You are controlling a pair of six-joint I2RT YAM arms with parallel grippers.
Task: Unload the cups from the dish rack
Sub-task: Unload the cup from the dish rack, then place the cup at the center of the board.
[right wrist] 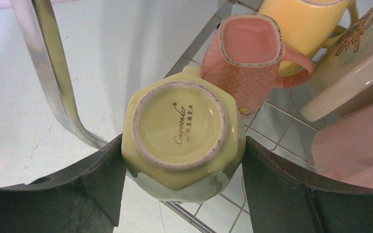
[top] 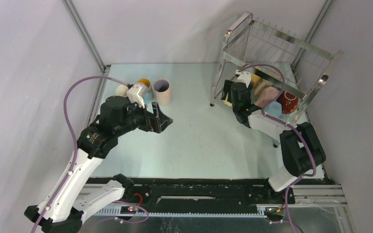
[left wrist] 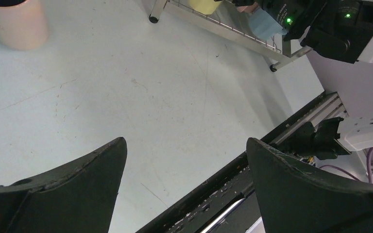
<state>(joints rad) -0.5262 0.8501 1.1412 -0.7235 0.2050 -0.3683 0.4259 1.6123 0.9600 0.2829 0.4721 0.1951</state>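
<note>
The chrome wire dish rack (top: pixel 291 53) stands at the back right. On its lower shelf my right gripper (right wrist: pixel 183 141) is shut on a yellow-green cup (right wrist: pixel 182 131) that lies with its base towards the camera, one finger pressed to each side. Behind it stand a pink cup (right wrist: pixel 245 53), a yellow cup (right wrist: pixel 306 24) and a cream patterned cup (right wrist: pixel 349 73). From above, a dark red cup (top: pixel 287 102) and a light blue cup (top: pixel 273 108) also show in the rack. My left gripper (top: pixel 161 119) hangs open over the table's middle left with nothing between its fingers (left wrist: pixel 102 165).
A pink cup (top: pixel 162 91), an orange cup (top: pixel 143 82) and a cream cup (top: pixel 122 90) stand on the table at the back left, behind my left arm. The rack's looped end frame (right wrist: pixel 53 73) runs just left of the held cup. The black base rail (top: pixel 199 194) lines the near edge.
</note>
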